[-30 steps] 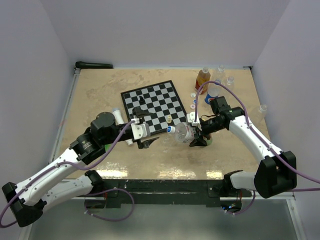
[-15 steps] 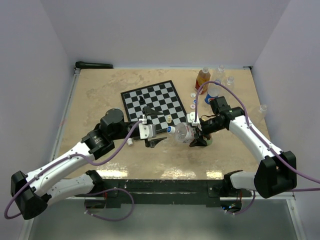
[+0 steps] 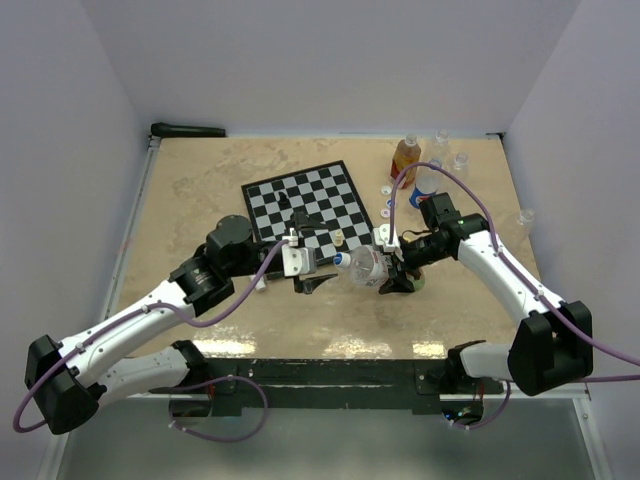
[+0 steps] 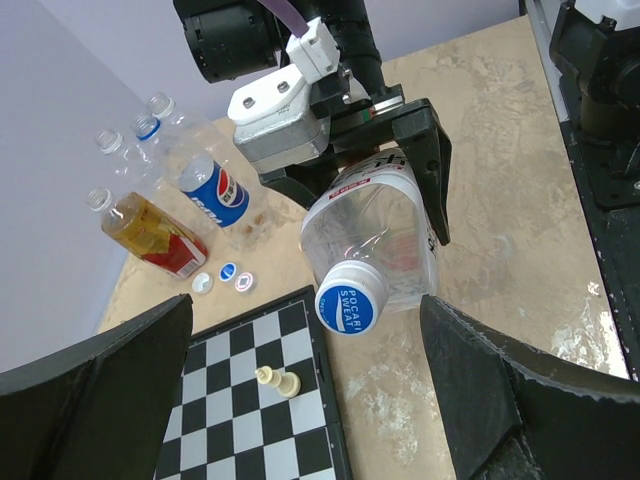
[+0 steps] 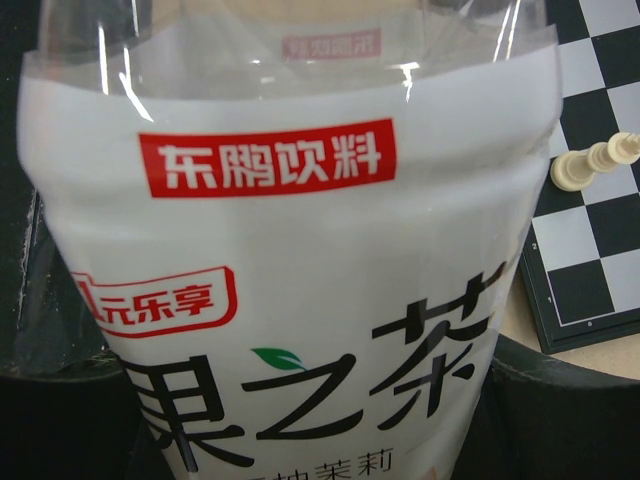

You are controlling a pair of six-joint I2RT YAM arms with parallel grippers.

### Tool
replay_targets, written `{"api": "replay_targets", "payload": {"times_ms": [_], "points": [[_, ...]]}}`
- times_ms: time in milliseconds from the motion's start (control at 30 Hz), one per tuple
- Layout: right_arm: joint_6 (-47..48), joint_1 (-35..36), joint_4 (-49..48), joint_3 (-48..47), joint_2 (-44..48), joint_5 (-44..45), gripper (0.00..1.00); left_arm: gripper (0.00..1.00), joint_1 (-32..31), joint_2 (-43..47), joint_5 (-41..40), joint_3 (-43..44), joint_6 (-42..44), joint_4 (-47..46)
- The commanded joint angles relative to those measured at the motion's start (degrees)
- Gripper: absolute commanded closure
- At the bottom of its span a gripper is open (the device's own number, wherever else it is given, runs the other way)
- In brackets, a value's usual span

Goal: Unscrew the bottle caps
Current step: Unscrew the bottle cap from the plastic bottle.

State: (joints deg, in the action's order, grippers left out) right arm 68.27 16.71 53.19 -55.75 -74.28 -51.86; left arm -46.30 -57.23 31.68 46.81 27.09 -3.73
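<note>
A clear bottle (image 3: 368, 268) with a white label is tilted cap end up above the table, and my right gripper (image 3: 392, 272) is shut on its body. Its blue cap (image 3: 342, 260) points left at my left gripper (image 3: 318, 258). That gripper is open, one finger on each side just short of the cap, touching nothing. In the left wrist view the blue cap (image 4: 350, 305) faces the camera, between my wide-open left gripper (image 4: 306, 320) fingers. The bottle (image 5: 290, 250) fills the right wrist view, with my right gripper (image 5: 300, 430) clamped round it.
A chessboard (image 3: 305, 210) with a few pieces lies under and behind the left gripper. At the back right stand an orange-labelled bottle (image 3: 404, 158), a blue-labelled bottle (image 3: 424, 183) and clear bottles (image 3: 460, 160). Loose caps (image 3: 387, 203) lie beside them.
My left arm has swung right and forward, bringing its open gripper up to the bottle's blue cap. The right arm and the bottle have not moved.
</note>
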Motion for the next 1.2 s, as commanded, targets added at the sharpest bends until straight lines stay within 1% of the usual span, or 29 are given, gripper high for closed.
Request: {"api": "replay_targets", "payload": {"times_ms": [0, 233, 867, 1033, 1167], "points": [[1.08, -0.10, 0.78, -0.15, 0.01, -0.44, 0.81, 0.00, 0.34, -0.16, 2.07, 1.10, 1.03, -3.22], [1.16, -0.10, 0.78, -0.15, -0.07, -0.44, 0.82, 0.00, 0.34, -0.34, 1.72, 1.36, 2.26, -2.08], [1.16, -0.10, 0.86, -0.15, -0.42, -0.44, 0.82, 0.00, 0.34, -2.01, 3.38, 2.24, 2.18, -2.25], [1.25, -0.10, 0.95, -0.15, -0.51, -0.44, 0.81, 0.02, 0.25, -3.14, 4.26, 2.76, 1.83, -2.42], [1.34, -0.10, 1.04, -0.15, -0.34, -0.44, 0.81, 0.05, 0.25, -4.73, 4.88, 4.16, 0.42, -2.78]]}}
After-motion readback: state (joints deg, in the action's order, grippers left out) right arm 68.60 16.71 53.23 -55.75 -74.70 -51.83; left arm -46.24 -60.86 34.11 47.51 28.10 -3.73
